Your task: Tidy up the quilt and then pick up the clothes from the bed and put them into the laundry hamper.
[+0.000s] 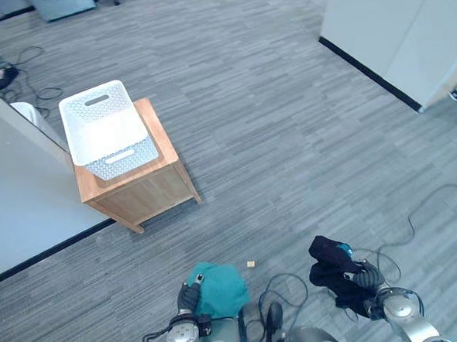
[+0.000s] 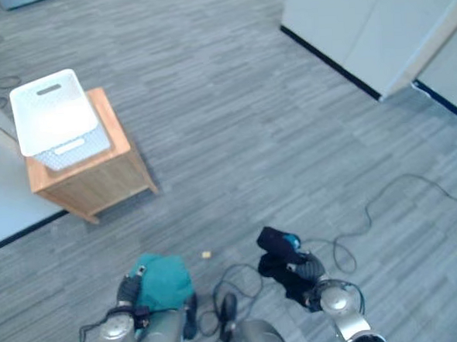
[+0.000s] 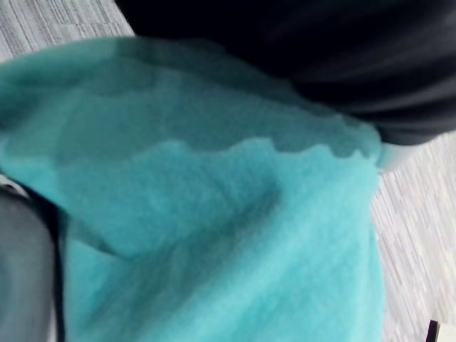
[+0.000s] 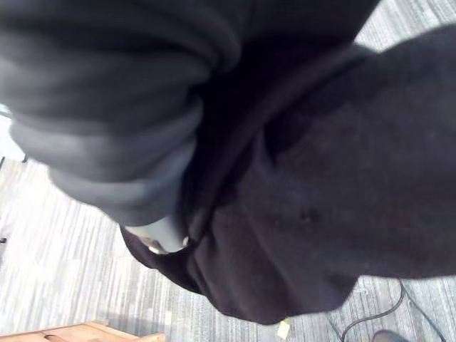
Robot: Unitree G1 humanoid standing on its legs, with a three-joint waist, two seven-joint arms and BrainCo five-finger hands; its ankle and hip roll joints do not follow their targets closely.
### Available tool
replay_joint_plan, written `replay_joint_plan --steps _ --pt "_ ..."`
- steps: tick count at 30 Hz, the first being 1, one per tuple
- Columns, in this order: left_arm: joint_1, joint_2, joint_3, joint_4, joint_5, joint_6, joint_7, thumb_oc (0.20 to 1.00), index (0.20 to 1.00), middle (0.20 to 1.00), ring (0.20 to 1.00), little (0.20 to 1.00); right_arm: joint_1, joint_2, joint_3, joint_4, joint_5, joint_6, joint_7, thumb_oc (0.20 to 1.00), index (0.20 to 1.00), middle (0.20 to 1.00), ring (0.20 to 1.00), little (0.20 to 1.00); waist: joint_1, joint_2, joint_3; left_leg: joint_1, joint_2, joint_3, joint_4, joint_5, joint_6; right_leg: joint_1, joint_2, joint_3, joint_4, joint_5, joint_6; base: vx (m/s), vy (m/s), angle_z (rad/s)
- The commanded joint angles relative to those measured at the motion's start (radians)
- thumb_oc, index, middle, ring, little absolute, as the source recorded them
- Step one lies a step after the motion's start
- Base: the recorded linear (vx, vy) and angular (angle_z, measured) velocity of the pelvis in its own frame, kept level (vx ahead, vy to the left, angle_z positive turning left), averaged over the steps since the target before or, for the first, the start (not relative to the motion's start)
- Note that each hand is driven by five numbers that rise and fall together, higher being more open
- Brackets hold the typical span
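in each hand — teal garment (image 1: 220,289), black garment (image 1: 332,273).

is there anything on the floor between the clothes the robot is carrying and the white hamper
Nothing large. Between the teal garment, the black garment and the white hamper on its wooden cabinet lies open carpet with one small tan scrap.

The floor (image 1: 288,136) is grey carpet in narrow plank-like strips. On it, towards the far left, stands a low wooden cabinet (image 1: 144,193), close beside a pale wall panel with a black base strip. A white perforated laundry hamper (image 1: 106,128) sits on the cabinet's top, covering most of it and overhanging its near-left corner. A small tan scrap (image 1: 250,263) lies on the carpet near the bottom of the eye views. At the far right, another pale panel meets the floor along a black skirting line.
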Motion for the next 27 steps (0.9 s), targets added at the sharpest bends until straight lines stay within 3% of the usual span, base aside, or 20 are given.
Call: replay_joint_plan --steps 1,2,3,4,6,8,9,10,11,12,13,14,16,18,19,20,22,23,24,27 --pt "-0.067 0.012 -0.002 0.043 0.008 -0.021 0.01 0.2 0.2 0.2 0.2 0.2 0.023 0.004 -0.025 -0.115 -0.041 -0.023 -0.004 0.2 0.2 0.2 0.2 0.2 -0.008 0.019 -0.016 0.239 -0.045 -0.008 -0.157 -0.023 0.034 -0.028 -0.111 0.065 0.441 0.127 0.008 0.51 -0.053 -0.04" --pt "-0.068 0.012 -0.002 0.043 0.008 -0.021 0.01 0.2 0.2 0.2 0.2 0.2 0.023 0.004 -0.025 -0.115 -0.041 -0.023 -0.004 0.2 0.2 0.2 0.2 0.2 -0.008 0.02 -0.019 0.234 -0.043 -0.007 -0.157 -0.021 0.034 -0.033 -0.109 0.065 0.44 0.13 0.007 0.43 -0.098 0.02" --pt "-0.087 0.019 -0.011 0.053 0.022 -0.015 0.016 0.2 0.2 0.2 0.2 0.2 0.03 0.012 -0.03 -0.129 -0.041 -0.025 -0.003 0.2 0.2 0.2 0.2 0.2 -0.024 0.026 -0.013 0.262 -0.023 -0.014 -0.165 -0.022 0.029 -0.06 -0.122 0.054 0.523 0.176 0.045 0.29 -0.095 0.33" --pt "-0.098 0.025 -0.017 0.056 0.033 -0.009 0.021 0.2 0.2 0.2 0.2 0.2 0.036 0.022 -0.033 -0.137 -0.036 -0.021 -0.001 0.2 0.2 0.2 0.2 0.2 -0.043 0.034 -0.007 0.291 -0.009 -0.05 -0.186 -0.012 0.024 -0.113 -0.121 0.064 0.625 0.183 0.035 0.43 -0.145 0.28" --pt "-0.122 0.035 -0.024 0.058 0.033 -0.016 0.031 0.2 0.2 0.2 0.2 0.2 0.042 0.034 -0.034 -0.134 -0.031 -0.03 -0.002 0.2 0.2 0.2 0.2 0.2 -0.062 0.041 -0.003 0.342 0.006 -0.123 -0.22 -0.002 0.011 -0.159 -0.133 0.088 0.635 0.175 0.011 0.45 -0.18 0.8" --pt "-0.136 0.048 -0.035 0.033 0.033 -0.026 0.037 0.2 0.2 0.2 0.2 0.2 0.045 0.038 -0.028 -0.138 -0.018 -0.037 0.0 0.2 0.2 0.2 0.2 0.2 -0.08 0.029 0.0 0.366 0.019 -0.197 -0.233 0.0 -0.012 -0.176 -0.147 0.134 0.497 0.15 -0.025 0.57 -0.352 1.14" --pt "-0.146 0.06 -0.039 0.021 0.042 -0.034 0.04 0.2 0.2 0.2 0.2 0.2 0.04 0.033 -0.023 -0.133 -0.008 -0.039 0.0 0.2 0.2 0.2 0.2 0.2 -0.091 0.017 0.0 0.379 0.029 -0.244 -0.239 -0.014 -0.035 -0.167 -0.159 0.21 0.259 0.129 -0.041 0.48 -0.332 1.09" --pt "-0.146 0.06 -0.038 0.021 0.042 -0.034 0.04 0.2 0.2 0.2 0.2 0.2 0.04 0.033 -0.023 -0.133 -0.008 -0.039 0.0 0.2 0.2 0.2 0.2 0.2 -0.092 0.018 0.0 0.379 0.03 -0.245 -0.239 -0.013 -0.035 -0.164 -0.158 0.208 0.252 0.132 -0.041 0.59 -0.435 1.43" --pt "-0.158 0.067 -0.044 0.02 0.059 -0.041 0.044 0.2 0.2 0.2 0.2 0.2 0.034 0.034 -0.018 -0.117 -0.004 -0.035 -0.001 0.2 0.2 0.2 0.2 0.2 -0.107 0.009 0.0 0.393 0.044 -0.304 -0.247 -0.032 -0.058 -0.188 -0.177 0.315 0.043 0.159 -0.039 0.48 -0.355 1.58" --pt "-0.168 0.072 -0.043 0.027 0.064 -0.04 0.049 0.2 0.2 0.2 0.2 0.2 0.036 0.034 -0.016 -0.1 -0.007 -0.03 -0.004 0.2 0.2 0.2 0.2 0.2 -0.124 0.004 0.004 0.405 0.056 -0.341 -0.247 -0.044 -0.07 -0.216 -0.175 0.401 -0.016 0.188 -0.024 0.49 -0.353 1.52" --pt "-0.168 0.072 -0.043 0.028 0.064 -0.041 0.049 0.2 0.2 0.2 0.2 0.2 0.036 0.034 -0.015 -0.099 -0.007 -0.03 -0.004 0.2 0.2 0.2 0.2 0.2 -0.125 0.006 0.005 0.408 0.058 -0.341 -0.247 -0.047 -0.07 -0.211 -0.173 0.399 -0.021 0.188 -0.024 0.31 -0.276 1.29" --pt "-0.173 0.077 -0.039 0.031 0.07 -0.041 0.046 0.2 0.2 0.2 0.2 0.2 0.038 0.037 -0.014 -0.087 -0.008 -0.024 -0.001 0.2 0.2 0.2 0.2 0.2 -0.135 0.001 0.011 0.417 0.073 -0.368 -0.247 -0.052 -0.086 -0.244 -0.167 0.463 -0.043 0.207 -0.004 0.42 -0.459 1.35" --pt "-0.172 0.09 -0.035 0.07 0.069 -0.053 0.042 0.2 0.2 0.2 0.2 0.2 0.022 0.032 0.013 -0.065 -0.018 -0.025 0.005 0.2 0.2 0.2 0.2 0.2 -0.131 -0.022 0.011 0.43 0.134 -0.417 -0.247 -0.049 -0.125 -0.243 -0.161 0.47 -0.011 0.202 -0.006 0.49 -0.618 1.14" --pt "-0.164 0.087 -0.03 0.091 0.06 -0.049 0.039 0.2 0.2 0.2 0.2 0.2 0.013 0.034 0.026 -0.068 -0.022 -0.021 0.014 0.2 0.2 0.2 0.2 0.2 -0.134 -0.028 0.007 0.426 0.155 -0.414 -0.245 -0.041 -0.131 -0.238 -0.144 0.467 0.012 0.197 -0.016 0.28 -0.431 0.9" --pt "-0.155 0.071 -0.025 0.102 0.053 -0.05 0.038 0.2 0.2 0.2 0.2 0.2 0.014 0.022 0.02 -0.069 -0.014 -0.034 0.013 0.2 0.2 0.2 0.2 0.2 -0.15 -0.013 0.009 0.383 0.196 -0.362 -0.205 0.01 -0.132 -0.217 -0.129 0.447 0.032 0.181 -0.04 0.29 -0.448 0.85" --pt "-0.155 0.071 -0.025 0.102 0.053 -0.05 0.038 0.2 0.2 0.2 0.2 0.2 0.014 0.022 0.02 -0.069 -0.014 -0.034 0.013 0.2 0.2 0.2 0.2 0.2 -0.151 -0.014 0.007 0.379 0.194 -0.363 -0.205 0.013 -0.132 -0.22 -0.131 0.447 0.031 0.184 -0.04 0.24 -0.361 0.98" --pt "-0.15 0.064 -0.032 0.08 0.04 -0.052 0.027 0.2 0.2 0.2 0.2 0.2 0.029 0.002 0.016 -0.102 -0.001 -0.038 0.005 0.2 0.2 0.2 0.2 0.2 -0.188 -0.022 0.015 0.333 0.23 -0.125 -0.062 0.028 -0.117 -0.166 -0.17 0.364 0.002 0.174 -0.062 0.15 -0.298 1.07" --pt "-0.149 0.064 -0.033 0.073 0.038 -0.053 0.019 0.2 0.2 0.2 0.2 0.2 0.03 0.0 0.015 -0.102 0.004 -0.036 0.006 0.2 0.2 0.2 0.2 0.2 -0.187 -0.022 0.01 0.322 0.212 -0.105 -0.011 0.013 -0.115 -0.155 -0.17 0.343 -0.011 0.172 -0.073 0.27 -0.453 1.16" --pt "-0.14 0.061 -0.036 0.055 0.03 -0.053 0.01 0.2 0.2 0.2 0.2 0.2 0.011 -0.007 0.017 -0.1 0.007 -0.036 0.011 0.2 0.2 0.2 0.2 0.2 -0.173 -0.018 0.016 0.277 0.14 -0.158 0.136 0.004 -0.112 -0.108 -0.147 0.328 -0.038 0.167 -0.103 0.2 -0.295 0.93" --pt "-0.122 0.061 -0.037 0.019 0.019 -0.054 0.01 0.2 0.2 0.2 0.2 0.2 -0.001 -0.007 0.021 -0.1 0.005 -0.029 0.013 0.2 0.2 0.2 0.2 0.2 -0.153 -0.026 0.021 0.229 0.096 -0.173 0.21 0.003 -0.107 -0.092 -0.135 0.329 -0.031 0.152 -0.119 0.19 -0.194 0.37"
